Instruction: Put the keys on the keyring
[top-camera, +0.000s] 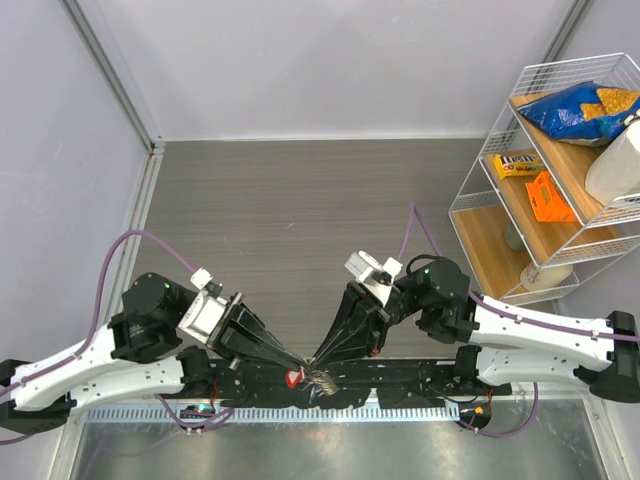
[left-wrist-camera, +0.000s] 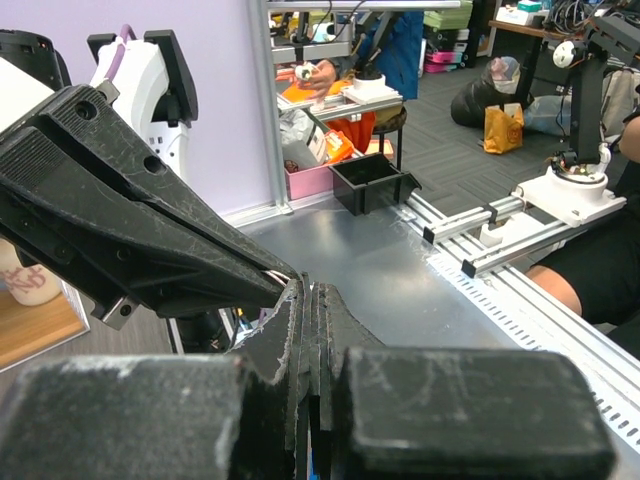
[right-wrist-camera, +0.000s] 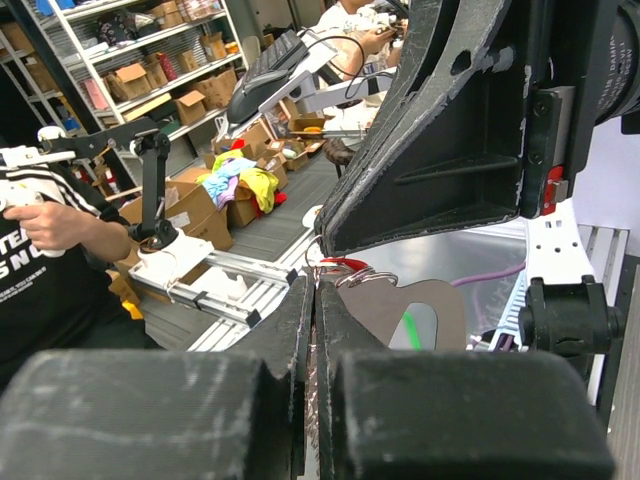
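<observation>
Both grippers meet tip to tip over the near edge of the table. My right gripper (top-camera: 318, 366) (right-wrist-camera: 317, 290) is shut on the silver braided strip (right-wrist-camera: 312, 405) of the keyring. Its wire ring (right-wrist-camera: 361, 278) shows just past the fingertips. A flat grey tag (right-wrist-camera: 440, 300) hangs on the ring. My left gripper (top-camera: 291, 364) (left-wrist-camera: 308, 292) is shut, with its tip at the red key head (top-camera: 293, 378) (right-wrist-camera: 341, 262) next to the ring. In the left wrist view the key is hidden between the jaws. Blue and green keys do not show clearly.
A white wire shelf (top-camera: 470, 205) stands at the right with a snack bag (top-camera: 580, 110) and an orange object (top-camera: 548, 197). A black rail (top-camera: 420, 375) runs along the near edge under the grippers. Purple cables (top-camera: 120, 250) loop beside both arms.
</observation>
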